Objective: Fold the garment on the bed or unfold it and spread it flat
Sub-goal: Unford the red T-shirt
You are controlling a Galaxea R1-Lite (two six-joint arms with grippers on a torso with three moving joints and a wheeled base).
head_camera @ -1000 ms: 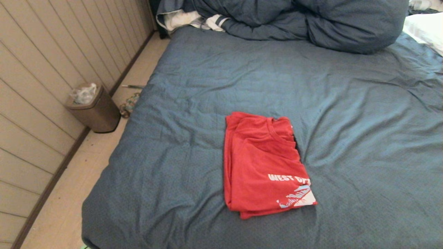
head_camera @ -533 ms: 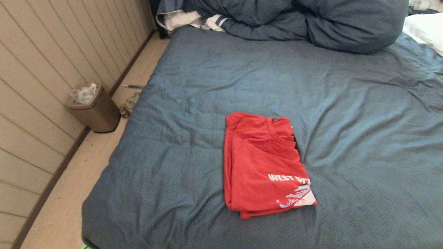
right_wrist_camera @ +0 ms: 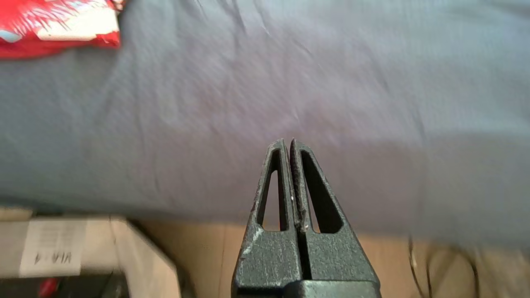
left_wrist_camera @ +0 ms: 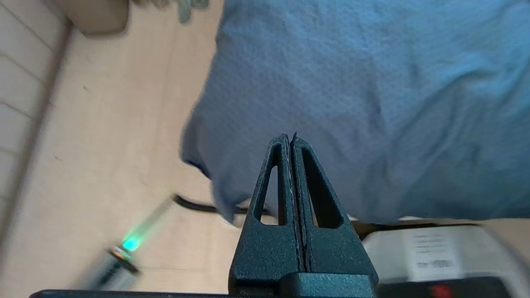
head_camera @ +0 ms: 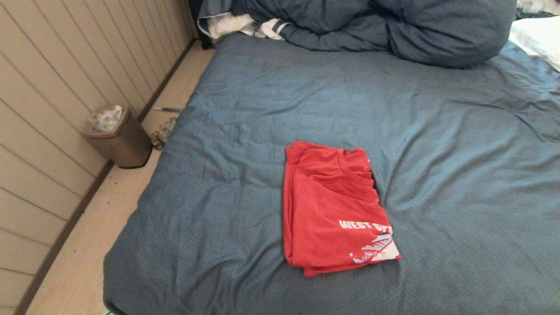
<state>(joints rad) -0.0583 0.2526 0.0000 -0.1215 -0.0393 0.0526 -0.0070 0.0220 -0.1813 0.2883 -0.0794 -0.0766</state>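
Note:
The red T-shirt (head_camera: 332, 210) lies folded into a compact rectangle near the front middle of the bed (head_camera: 306, 109), its collar toward the far side and white lettering with a white and light-blue graphic at its near right corner. That printed corner (right_wrist_camera: 58, 25) also shows in the right wrist view. Neither arm appears in the head view. My left gripper (left_wrist_camera: 289, 136) is shut and empty, off the bed's near left corner above the floor. My right gripper (right_wrist_camera: 288, 141) is shut and empty, at the bed's near edge, to the right of the shirt.
A bunched dark-blue duvet (head_camera: 372, 26) and white striped cloth (head_camera: 236, 24) lie at the far end of the bed. A pillow (head_camera: 538, 37) sits far right. A brown waste bin (head_camera: 118, 138) stands on the floor by the panelled wall. My base (left_wrist_camera: 434, 256) shows below the bed's edge.

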